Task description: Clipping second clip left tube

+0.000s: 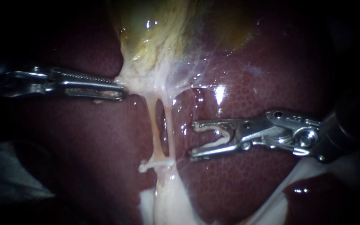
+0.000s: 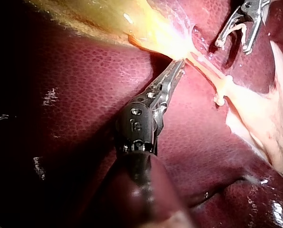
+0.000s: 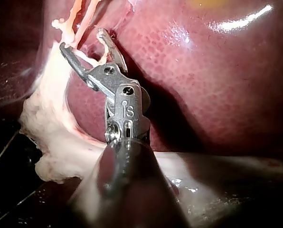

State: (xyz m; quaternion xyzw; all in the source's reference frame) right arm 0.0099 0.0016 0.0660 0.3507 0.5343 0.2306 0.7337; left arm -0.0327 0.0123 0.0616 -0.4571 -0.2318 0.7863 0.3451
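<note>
Endoscope close, facing the liver (image 1: pixel 271 83) — wrist views share the tubes (image 1: pixel 153 125).

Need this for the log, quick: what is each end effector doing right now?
Left instrument: shut on gallbladder tissue.
Right instrument: spread wide, holding an open clip.
</note>
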